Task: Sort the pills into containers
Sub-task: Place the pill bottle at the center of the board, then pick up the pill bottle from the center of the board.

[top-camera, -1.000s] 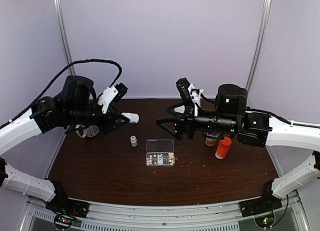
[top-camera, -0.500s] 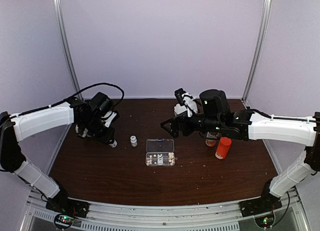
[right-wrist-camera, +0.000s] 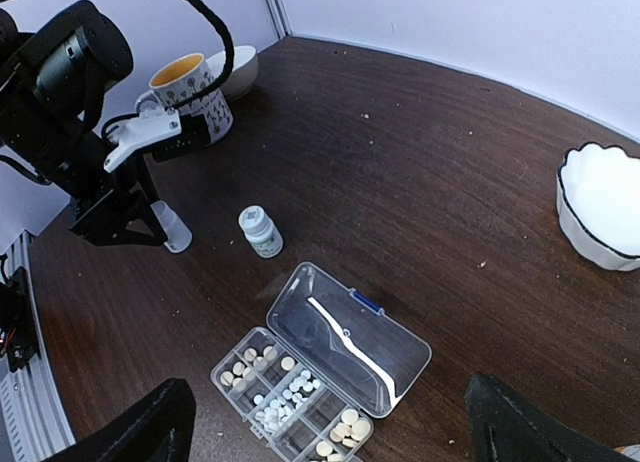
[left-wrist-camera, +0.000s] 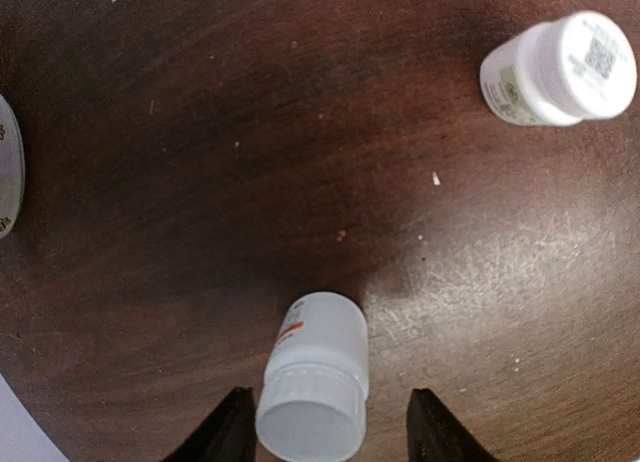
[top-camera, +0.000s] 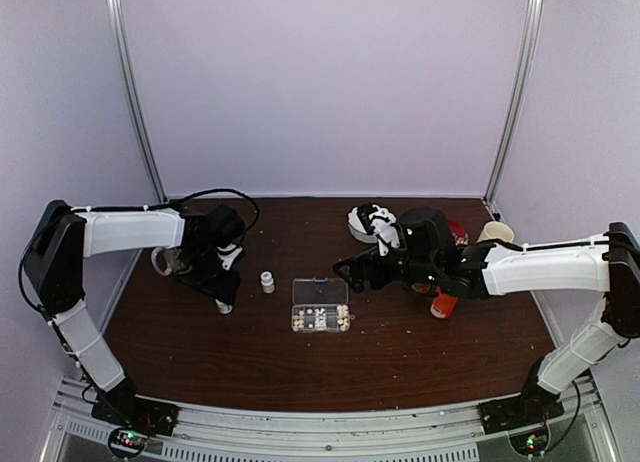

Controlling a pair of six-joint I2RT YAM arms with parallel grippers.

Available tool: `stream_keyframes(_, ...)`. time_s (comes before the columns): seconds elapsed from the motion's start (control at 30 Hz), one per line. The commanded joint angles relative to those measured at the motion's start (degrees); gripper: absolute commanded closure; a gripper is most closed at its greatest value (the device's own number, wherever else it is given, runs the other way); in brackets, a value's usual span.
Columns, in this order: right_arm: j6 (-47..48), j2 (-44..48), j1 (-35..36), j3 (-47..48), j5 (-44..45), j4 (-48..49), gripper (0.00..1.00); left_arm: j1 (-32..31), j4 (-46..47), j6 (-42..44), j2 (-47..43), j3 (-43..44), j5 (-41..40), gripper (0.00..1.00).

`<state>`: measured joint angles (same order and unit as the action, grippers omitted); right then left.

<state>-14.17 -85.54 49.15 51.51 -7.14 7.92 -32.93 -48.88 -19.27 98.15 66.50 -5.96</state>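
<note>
The left gripper [left-wrist-camera: 325, 427] loosely straddles a smooth white bottle [left-wrist-camera: 315, 352]; the right gripper [right-wrist-camera: 330, 387] gapes empty near the clear gridded pill box [right-wrist-camera: 390, 342].

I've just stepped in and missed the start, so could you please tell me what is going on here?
Two arms are sorting pills into a clear organizer box, lying open mid-table with pills in several compartments. The left end effector is open around a small white bottle standing on the table. The right end effector hovers wide open and empty near the box. A capped white bottle stands nearby.
</note>
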Motion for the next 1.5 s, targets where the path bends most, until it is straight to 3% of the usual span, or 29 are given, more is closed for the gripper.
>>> stream_keyframes(0.0, 1.4, 0.66, -0.02, -0.7, 2.55, 4.81, 0.02, 0.41, 1.15, -0.13, 0.1, 2.42, 1.1, 0.37)
stream_keyframes(0.07, 1.72, 1.2, 0.03, -1.67, 2.81, 5.86, 0.02, 0.32, 0.59, 0.2, -0.12, 3.0, 2.25, 0.05)
stream_keyframes(0.1, 1.63, 1.32, -0.01, -2.08, 3.21, 6.4, 0.02, 0.28, -0.03, 0.46, -0.53, 3.51, 2.64, 0.03)
stream_keyframes(0.3, 0.16, 1.01, -0.01, -2.28, 5.74, 6.42, 0.02, -0.22, 0.57, 2.46, -7.41, 6.01, 0.14, 0.03)
stream_keyframes(0.47, -2.39, 2.44, -0.95, -2.76, 6.87, 6.38, 0.0, -0.14, 1.5, -1.02, -12.26, 3.87, -11.76, 0.02)
stream_keyframes(0.57, -2.42, 4.45, -1.45, -5.07, 11.39, 7.75, 0.0, -0.13, 3.51, -0.11, -11.98, 3.55, -8.19, 0.06)
stream_keyframes(0.77, -1.74, 4.62, -2.38, -5.42, 7.96, 7.53, 0.0, -0.25, 7.55, -0.44, -6.85, 5.69, 0.6, 0.15)
stream_keyframes(1.0, -0.5, 3.8, -2.37, -6.33, 7.47, 10.19, 0.0, -0.92, 11.79, -0.62, -2.0, 7.65, 5.27, 0.16)
stream_keyframes(1.47, 0.19, 1.4, -2.37, -5.12, 7.31, 10.2, 0.02, -3.64, 11.08, -3.89, 8.98, 14.86, 3.49, 0.24)
